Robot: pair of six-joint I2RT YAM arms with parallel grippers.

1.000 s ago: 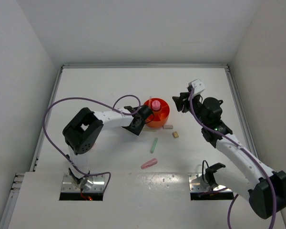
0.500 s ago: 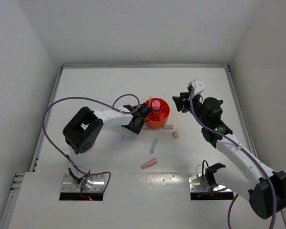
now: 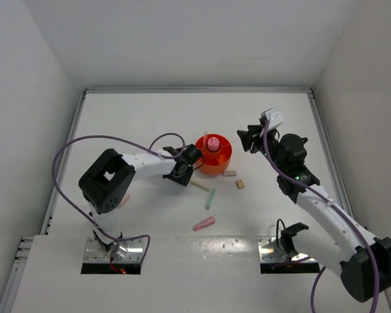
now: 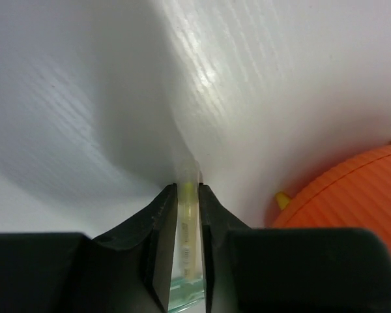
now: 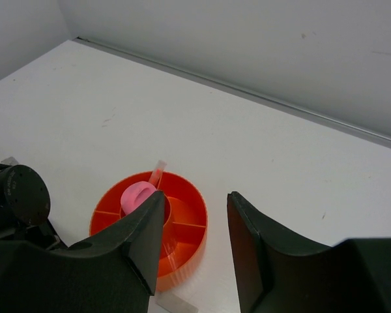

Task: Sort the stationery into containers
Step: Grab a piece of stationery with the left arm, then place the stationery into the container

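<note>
The left pincer is pinching a thin cream plastic stick between its two black fingers. It sits very low, almost on the white surface. I think that is because the stick lies flat and is so thin that it has to be grabbed from close down. In the top view the stick pokes out toward the lower right of the pincer.

Just beside it, at the lower right of the left wrist view, is the round orange plastic tub. The tub is so near that the stick should only need a lift and a short trip to get in.

A stubby pink-capped tube stands in the tub's middle well (a snug spot for a fat thing), and the thin sticks likely go in the parts around it.

Below the tub in the top view, more things wait on the surface: small beige blocks, a thin green stick and, lower down, a thin pink stick.

The right pincer is spread apart and holds nothing. It hangs in the air to the right of the tub, probably keeping out of the way.
</note>
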